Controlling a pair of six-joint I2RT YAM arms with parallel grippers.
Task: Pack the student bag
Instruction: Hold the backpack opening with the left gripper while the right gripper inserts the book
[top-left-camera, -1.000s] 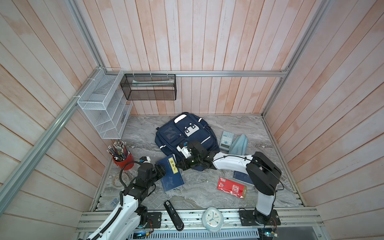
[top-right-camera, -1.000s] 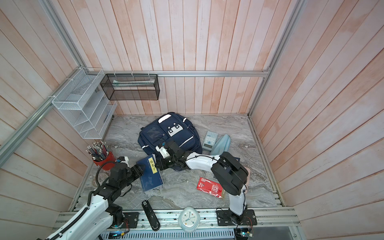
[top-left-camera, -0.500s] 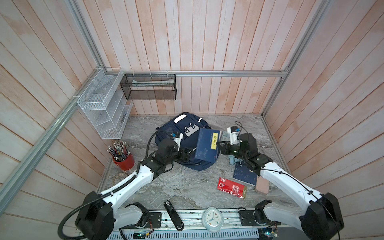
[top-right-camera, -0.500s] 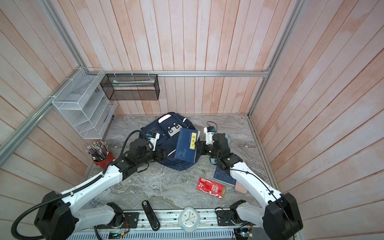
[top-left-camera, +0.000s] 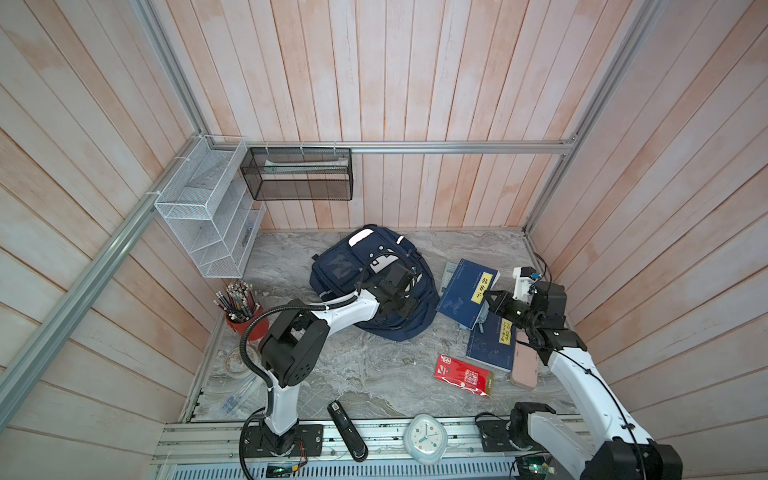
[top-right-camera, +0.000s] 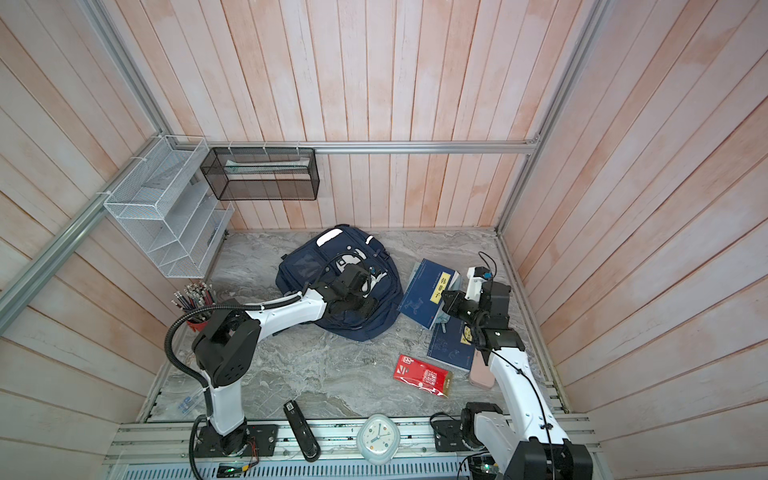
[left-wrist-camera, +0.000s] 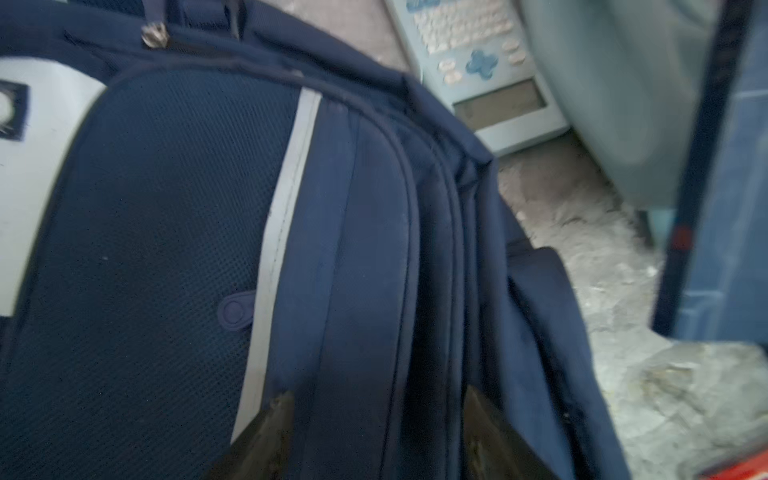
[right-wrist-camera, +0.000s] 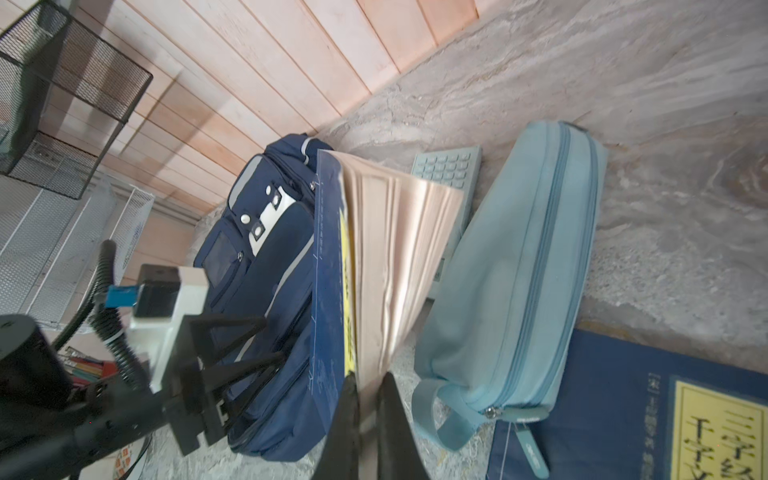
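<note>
Student bag (top-left-camera: 338, 270) lies flat at far centre of table (top-left-camera: 374, 374). My left gripper (left-wrist-camera: 374, 419) sits over its right flank, jaws well apart, gripping nothing. My right gripper (right-wrist-camera: 365, 401) is clamped on the blue book (top-left-camera: 465, 291), tilted just right of the bag.

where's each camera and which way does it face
Top views: high over the base rail, looking down on the table; both arms show.
Left wrist: on the left arm, close over the student bag; tips of the open left hand show.
Right wrist: on the right arm, facing the student bag; the right hand, shut on the blue book, and the left arm show.
Shared: both wrist views catch the calculator.
</note>
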